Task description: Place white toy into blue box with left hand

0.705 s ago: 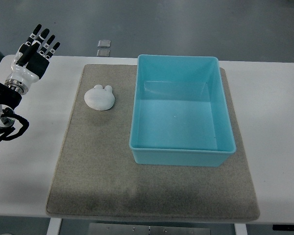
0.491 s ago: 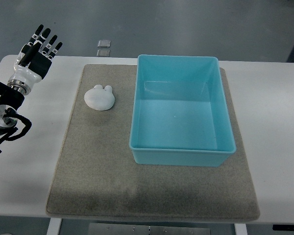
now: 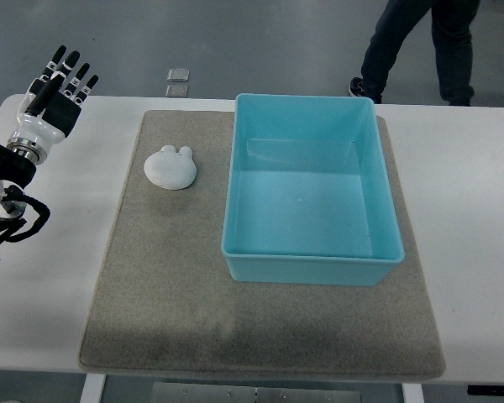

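Observation:
A white rabbit-shaped toy (image 3: 171, 166) lies on the grey mat (image 3: 151, 277), just left of the blue box (image 3: 307, 265). The blue box is open-topped and holds nothing. My left hand (image 3: 57, 88) is at the table's far left corner, well left of the toy and apart from it. Its fingers are spread and hold nothing. My right arm does not show.
The mat covers most of the white table (image 3: 479, 218). A person's legs (image 3: 420, 42) stand on the floor beyond the table's far edge, at the upper right. Two small floor plates (image 3: 178, 81) lie beyond the far edge.
A person's legs have come into view at the upper right. My left hand has shifted slightly left and stays open. The toy and box have not moved.

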You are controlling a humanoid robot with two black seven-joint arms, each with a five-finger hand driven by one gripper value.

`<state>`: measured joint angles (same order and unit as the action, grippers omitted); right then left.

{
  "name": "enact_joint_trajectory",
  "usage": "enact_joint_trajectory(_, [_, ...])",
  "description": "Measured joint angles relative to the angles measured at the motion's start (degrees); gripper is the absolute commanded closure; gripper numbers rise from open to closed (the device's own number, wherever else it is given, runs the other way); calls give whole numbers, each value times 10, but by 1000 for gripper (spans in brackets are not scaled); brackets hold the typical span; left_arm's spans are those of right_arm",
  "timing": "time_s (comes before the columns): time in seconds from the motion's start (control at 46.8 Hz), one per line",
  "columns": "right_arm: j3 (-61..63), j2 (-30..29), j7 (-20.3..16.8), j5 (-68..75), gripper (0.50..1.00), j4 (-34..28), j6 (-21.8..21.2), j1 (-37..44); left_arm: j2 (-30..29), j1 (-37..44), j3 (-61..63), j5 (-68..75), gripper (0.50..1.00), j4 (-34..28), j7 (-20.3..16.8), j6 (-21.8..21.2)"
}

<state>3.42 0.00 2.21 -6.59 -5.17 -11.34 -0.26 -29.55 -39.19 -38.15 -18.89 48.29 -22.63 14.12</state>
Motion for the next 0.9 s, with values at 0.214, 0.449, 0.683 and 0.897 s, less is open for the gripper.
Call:
enact_joint_trajectory(0.214, [0, 0, 0, 0, 564, 0, 0, 0, -1, 1, 0, 2, 504, -14, 0, 4])
enact_joint_trajectory(0.449, [0, 0, 0, 0, 564, 0, 0, 0, 4, 0, 1, 3, 504, -14, -1, 6])
enact_joint_trajectory(0.683, [0, 0, 0, 0, 564, 0, 0, 0, 13, 2, 1, 6, 504, -14, 0, 7])
enact_joint_trajectory(0.897, [0, 0, 0, 0, 564, 0, 0, 0, 12, 3, 1, 8, 504, -19, 0, 37])
